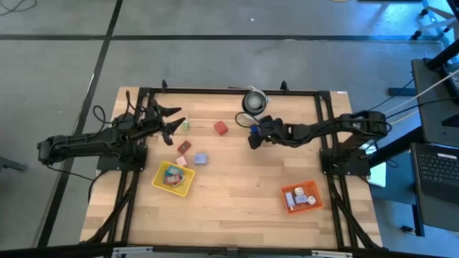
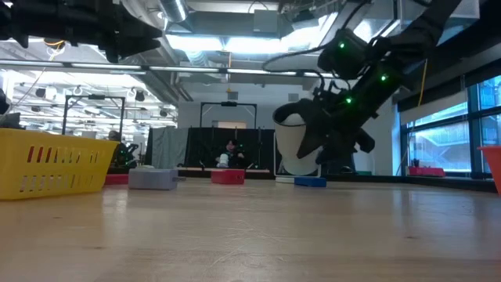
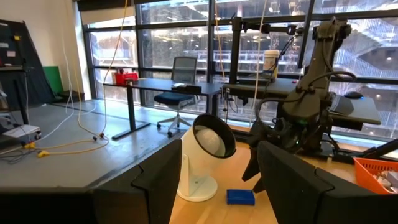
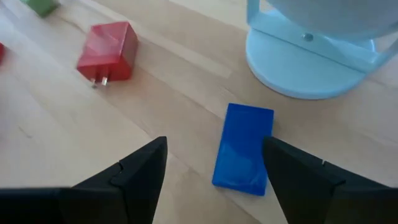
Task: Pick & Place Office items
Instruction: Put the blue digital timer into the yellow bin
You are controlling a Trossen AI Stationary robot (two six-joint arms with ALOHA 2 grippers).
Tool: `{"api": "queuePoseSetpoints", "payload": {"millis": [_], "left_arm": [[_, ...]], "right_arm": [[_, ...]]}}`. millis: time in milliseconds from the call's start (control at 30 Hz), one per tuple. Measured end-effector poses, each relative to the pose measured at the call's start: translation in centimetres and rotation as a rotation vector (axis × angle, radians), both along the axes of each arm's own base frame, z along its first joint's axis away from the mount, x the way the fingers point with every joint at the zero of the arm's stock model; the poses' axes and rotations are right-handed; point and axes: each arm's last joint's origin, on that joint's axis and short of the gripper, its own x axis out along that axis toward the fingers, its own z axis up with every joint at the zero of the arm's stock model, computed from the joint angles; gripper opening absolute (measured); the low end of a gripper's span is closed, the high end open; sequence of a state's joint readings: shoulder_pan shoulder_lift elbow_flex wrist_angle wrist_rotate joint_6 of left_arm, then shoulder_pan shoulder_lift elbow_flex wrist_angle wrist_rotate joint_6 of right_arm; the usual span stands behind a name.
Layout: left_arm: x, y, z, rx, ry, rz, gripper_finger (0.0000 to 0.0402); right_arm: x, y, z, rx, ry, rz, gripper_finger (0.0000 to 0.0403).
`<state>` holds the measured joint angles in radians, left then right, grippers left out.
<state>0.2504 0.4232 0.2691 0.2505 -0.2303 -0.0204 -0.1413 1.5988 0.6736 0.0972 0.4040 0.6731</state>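
**Right pincer lines up over the blue block**

The right pincer (image 4: 214,163) hangs low over the counter (image 1: 237,208) with its two fingers spread wide and nothing between them. The blue block (image 4: 244,148) lies flat just ahead of the gap, beside the base of the white round stand (image 4: 311,59). The wide spread and low pose suggest it is being set to straddle that block for a pick. A red block (image 4: 109,52) lies apart to one side.

The left pincer (image 1: 174,120) waits near the counter's far left, also open and empty, close to a green piece (image 1: 185,126). More loose pieces, a dark red one (image 1: 185,147) and a lavender one (image 1: 201,159), lie between it and the yellow tray (image 1: 173,178).

That yellow tray already holds a few coloured pieces. The orange tray (image 1: 301,196), near the right front, holds some pale items; what they are I cannot tell.
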Motion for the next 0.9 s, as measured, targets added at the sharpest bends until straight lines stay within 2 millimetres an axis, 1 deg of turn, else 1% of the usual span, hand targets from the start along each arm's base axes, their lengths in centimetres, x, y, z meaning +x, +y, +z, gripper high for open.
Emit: {"api": "queuePoseSetpoints", "payload": {"millis": [167, 900], "left_arm": [[0.0, 0.0, -0.2, -0.005, 0.018, 0.000, 0.0208], [0.0, 0.0, -0.4, -0.012, 0.039, 0.000, 0.0207]], "right_arm": [[-0.1, -0.5, -1.0, 0.009, 0.049, -0.026, 0.0263], [-0.6, -1.7, -1.3, 0.091, 0.057, -0.066, 0.0263]]}}
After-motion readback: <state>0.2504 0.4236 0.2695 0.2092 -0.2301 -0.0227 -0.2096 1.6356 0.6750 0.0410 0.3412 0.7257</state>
